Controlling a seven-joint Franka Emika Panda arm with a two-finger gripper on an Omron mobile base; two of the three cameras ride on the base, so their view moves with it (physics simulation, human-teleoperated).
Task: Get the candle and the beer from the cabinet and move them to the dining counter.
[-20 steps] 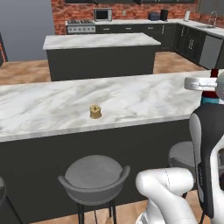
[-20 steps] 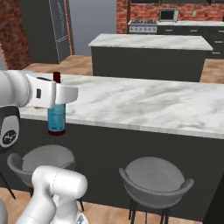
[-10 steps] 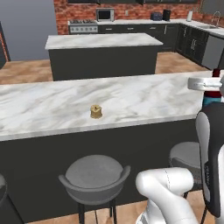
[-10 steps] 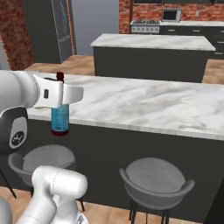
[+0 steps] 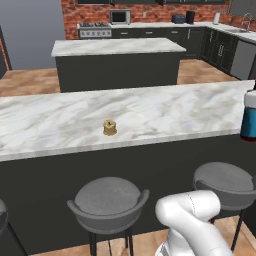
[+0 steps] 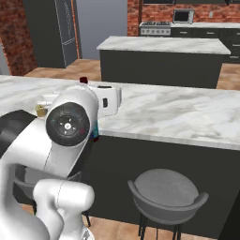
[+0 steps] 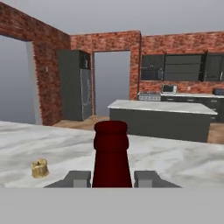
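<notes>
With your gripper (image 7: pixel 112 178) jaws clamped on the slim red-brown glass beer bottle (image 7: pixel 111 154), lower it upright onto the veined marble dining counter (image 5: pixel 150 107), right of the squat tan candle (image 5: pixel 109 127).

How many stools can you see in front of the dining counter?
3 in the left base view: one stool below the candle, one to its right, one cut off at the left edge. More may lie outside the frame.

The gripper (image 7: pixel 112 178) apparently grips the beer (image 7: pixel 111 153), held upright.
</notes>
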